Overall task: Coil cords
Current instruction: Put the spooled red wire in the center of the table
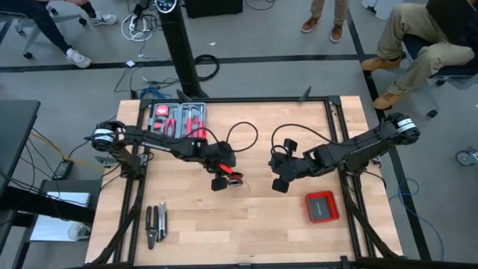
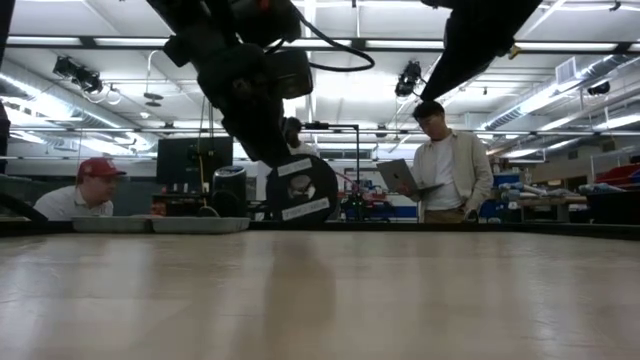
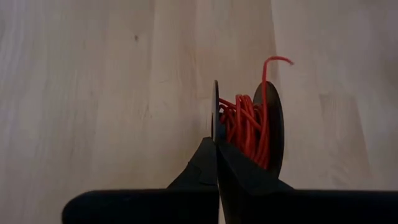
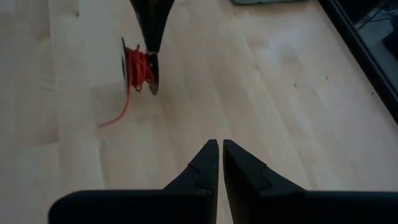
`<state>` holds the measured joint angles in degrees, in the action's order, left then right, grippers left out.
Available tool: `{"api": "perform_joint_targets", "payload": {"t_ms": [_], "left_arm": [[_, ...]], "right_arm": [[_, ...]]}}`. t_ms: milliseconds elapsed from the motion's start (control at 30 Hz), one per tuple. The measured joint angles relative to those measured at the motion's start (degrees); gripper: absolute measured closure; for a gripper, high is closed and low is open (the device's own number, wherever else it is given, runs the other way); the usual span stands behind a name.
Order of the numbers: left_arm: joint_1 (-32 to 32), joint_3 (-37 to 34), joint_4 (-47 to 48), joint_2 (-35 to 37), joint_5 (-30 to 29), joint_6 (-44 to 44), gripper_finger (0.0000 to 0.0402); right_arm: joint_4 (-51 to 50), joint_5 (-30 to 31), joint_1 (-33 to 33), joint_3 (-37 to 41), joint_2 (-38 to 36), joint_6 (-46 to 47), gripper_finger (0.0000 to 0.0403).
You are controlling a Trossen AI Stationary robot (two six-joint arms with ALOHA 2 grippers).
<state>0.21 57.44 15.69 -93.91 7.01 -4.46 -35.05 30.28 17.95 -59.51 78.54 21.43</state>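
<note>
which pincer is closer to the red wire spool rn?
Left. The left pincer is shut on one flange of the red wire spool, holding it over the table. The right pincer sits apart from it, off to the spool's right, holding nothing.

Left end effector point(image 1: 228, 179) at red wire point(image 1: 234, 179); right end effector point(image 1: 278, 181) apart.

you see the thin red wire point(image 3: 244, 124) wound in loose, untidy loops around a small black spool point(image 3: 272, 127), standing on edge above the pale wooden table. one short free end point(image 4: 115, 117) trails down from the coil, curving toward the tabletop.
</note>
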Motion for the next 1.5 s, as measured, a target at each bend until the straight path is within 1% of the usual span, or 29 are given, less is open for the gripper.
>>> {"api": "perform_joint_targets", "payload": {"t_ms": [200, 300, 367, 667, 967, 1200, 1267, 1367, 1500], "left_arm": [[-0.3, 0.0, 0.3, -0.4, -1.5, 0.0, 0.0402], [-1.0, 0.0, 0.0, -0.3, -4.6, 1.1, 0.0402], [-1.3, 0.0, 0.1, -0.3, -5.5, 1.3, 0.0402], [-1.5, 0.0, 1.1, -0.3, -5.8, 1.4, 0.0402], [-1.5, 0.0, 2.2, -1.8, -5.8, 1.4, 0.0402], [-1.5, 0.0, 2.0, -1.9, -5.8, 1.4, 0.0401], [-1.5, 0.0, 2.0, -1.9, -5.8, 1.4, 0.0398], [-1.5, 0.0, 2.1, -1.9, -5.8, 1.4, 0.039], [-1.5, 0.0, 2.4, -1.9, -6.1, 1.4, 0.0368]], "right_arm": [[-0.3, 0.0, 0.0, 0.0, 0.0, 0.0, 0.0383], [-0.3, 0.1, 0.0, 0.0, 0.0, 0.0, 0.0383], [-0.3, 0.1, 0.0, 0.0, 0.0, 0.0, 0.0383], [-0.2, 0.1, 0.1, 0.0, 0.0, 0.8, 0.0383], [-0.2, 0.1, 0.1, 0.0, 0.0, 0.9, 0.0383], [2.2, 0.1, 0.1, 2.4, 0.0, 1.0, 0.0383], [4.0, 0.1, 0.1, 3.5, 0.0, 1.0, 0.0383], [4.2, 0.1, 0.0, 3.8, 0.0, 1.0, 0.0383], [4.6, 0.1, -0.1, 3.8, 0.0, 0.3, 0.0383]]}}
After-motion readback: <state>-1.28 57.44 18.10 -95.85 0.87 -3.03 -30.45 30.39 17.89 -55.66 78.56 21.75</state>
